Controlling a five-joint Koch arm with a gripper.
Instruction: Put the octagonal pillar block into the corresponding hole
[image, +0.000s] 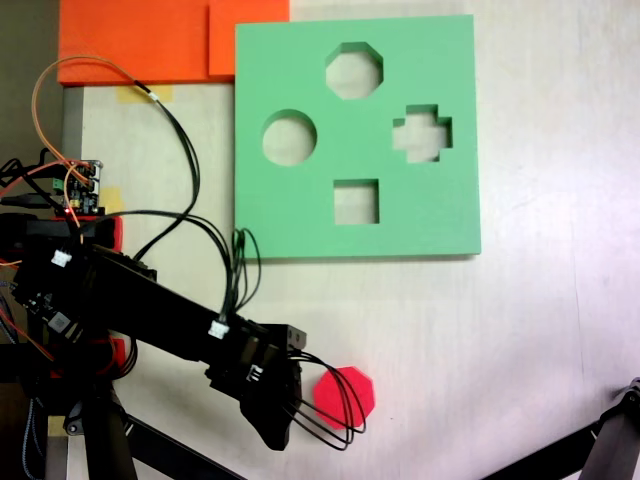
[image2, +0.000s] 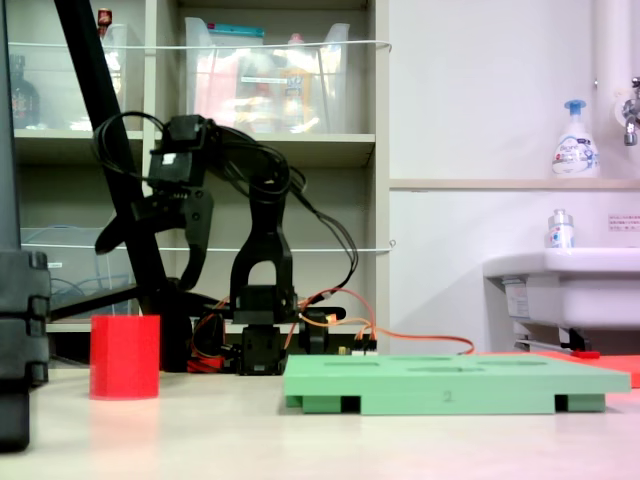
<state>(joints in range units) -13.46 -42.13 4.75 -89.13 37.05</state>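
Observation:
The red octagonal pillar block (image: 347, 393) stands upright on the table, near the front edge and well short of the green foam board (image: 300, 220). From the side the block (image2: 125, 357) sits left of the board (image2: 450, 383). The eight-sided hole (image: 354, 70) is at the board's far edge, beyond the round, cross and square cutouts. My gripper (image: 300, 420) hangs above and slightly right of the block in that view. Seen side-on, the gripper (image2: 145, 265) is open and above the block, jaws spread wide, holding nothing and clear of the block's top.
Orange foam slabs (image: 140, 40) lie at the far left corner against the board. Loose cables (image: 190, 150) and a controller board (image: 85, 185) sit by the arm's base. A black stand leg (image: 605, 450) enters at the bottom right. A black post (image2: 20, 330) stands close at the left.

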